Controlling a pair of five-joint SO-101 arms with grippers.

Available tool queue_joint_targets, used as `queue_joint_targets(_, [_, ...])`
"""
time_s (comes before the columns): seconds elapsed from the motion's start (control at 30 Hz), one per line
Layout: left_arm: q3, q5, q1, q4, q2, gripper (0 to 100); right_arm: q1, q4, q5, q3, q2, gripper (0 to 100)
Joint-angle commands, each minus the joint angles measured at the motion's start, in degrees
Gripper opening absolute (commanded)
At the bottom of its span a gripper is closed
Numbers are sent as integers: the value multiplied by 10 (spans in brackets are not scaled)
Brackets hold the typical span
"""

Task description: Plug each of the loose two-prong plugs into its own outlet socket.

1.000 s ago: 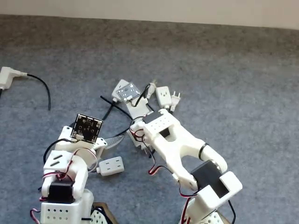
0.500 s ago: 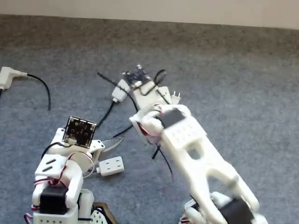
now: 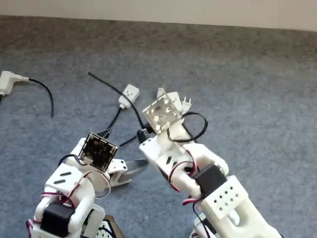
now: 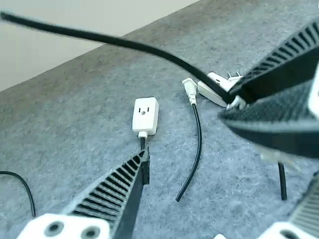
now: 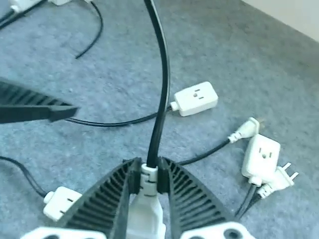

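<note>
R pincer point(image 5: 148, 175) is clenched on the white moulded plug end point(image 5: 144, 211) of a black round cable point(image 5: 162, 74). We see the cable run straight out from betw. its ribbed black fingers point(image 5: 107, 199) and rise off the grey carpet point(image 3: 257, 74). The prongs are hidden in the grip.

Just past the tips, beside the cable, a white rectangular outlet socket point(image 5: 197, 98) lies face up on its own black lead. Farther out on that side sits a second white socket block point(image 5: 260, 154). A loose white two-prong plug point(image 5: 280, 175) lies just beside it, prongs bare, w/ another white plug head point(image 5: 245, 129) near. On the pincer's opp. side, close in, lies a small white connector block point(image 5: 60, 201); we can't tell its face.

L pincer point(image 3: 121, 148) is released, fingers spread wide, nothing in it. It sits just beside the R pincer, one tip near the held cable.

Well apart from both, at the carpet's edge, lies a white angled plug point(image 3: 7, 80) on a black cord.
</note>
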Motion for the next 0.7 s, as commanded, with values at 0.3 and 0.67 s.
queue_joint_targets(0.3, [95, 3, -71, -138, 4, 457, -24, 148, -6, -153, -19, 5])
queue_joint_targets(0.67, [95, 3, -96, -142, 4, 457, -14, 230, 41, -161, -18, 5])
